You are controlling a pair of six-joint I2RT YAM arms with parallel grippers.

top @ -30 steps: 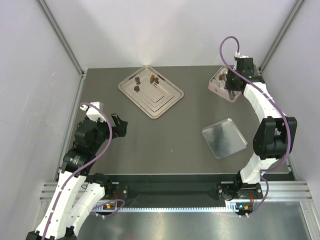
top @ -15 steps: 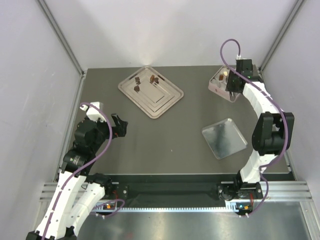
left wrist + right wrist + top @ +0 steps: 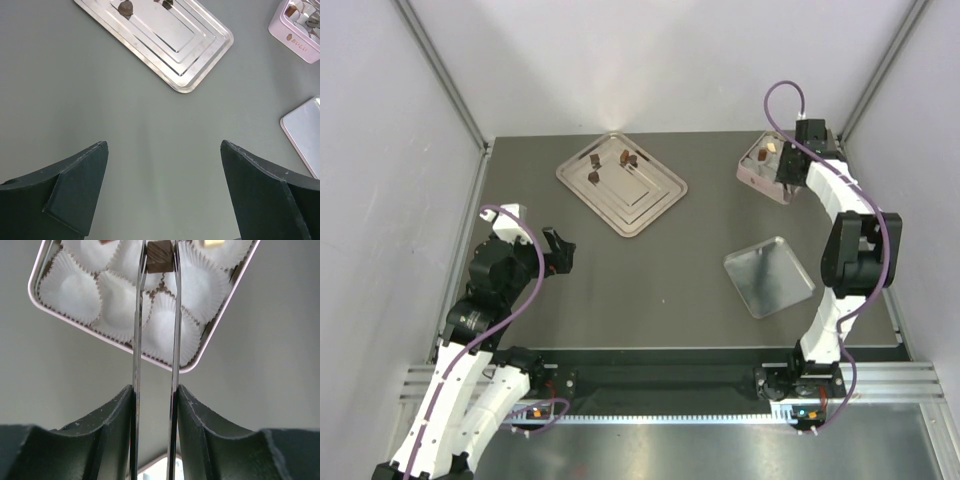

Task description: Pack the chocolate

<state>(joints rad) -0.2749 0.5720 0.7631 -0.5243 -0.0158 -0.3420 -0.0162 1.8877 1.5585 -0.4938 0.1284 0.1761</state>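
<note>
Chocolate (image 3: pixel 160 263), a single dark brown cube, is pinched between the thin tips of my right gripper (image 3: pixel 159 275). The tips are closed to just the width of that cube and hold nothing else. They hang over the box (image 3: pixel 748 177), above white paper cups (image 3: pixel 70 287) near its middle. I cannot tell whether the cube already touches a cup.

A second ago my right wrist sat at the right edge of the box and hid only part of it from the overhead camera. It has since come down a little, and the overhead view still shows inside the box. A cream piece (image 3: pixel 772 146) and a brown piece (image 3: pixel 760 155) already lie at its far end. I judge that I am lining up on an empty cup, so the cube is about to be let go rather than already packed.

My left gripper (image 3: pixel 163 147) is spread wide and holds nothing. It hovers over bare table (image 3: pixel 650 290), well apart from the box.

A few dark pieces (image 3: pixel 594 177) remain on the far corner of the tray (image 3: pixel 650 195), so several trips are left. The lid (image 3: pixel 769 277) lies flat on the table, near the box but apart from it.
</note>
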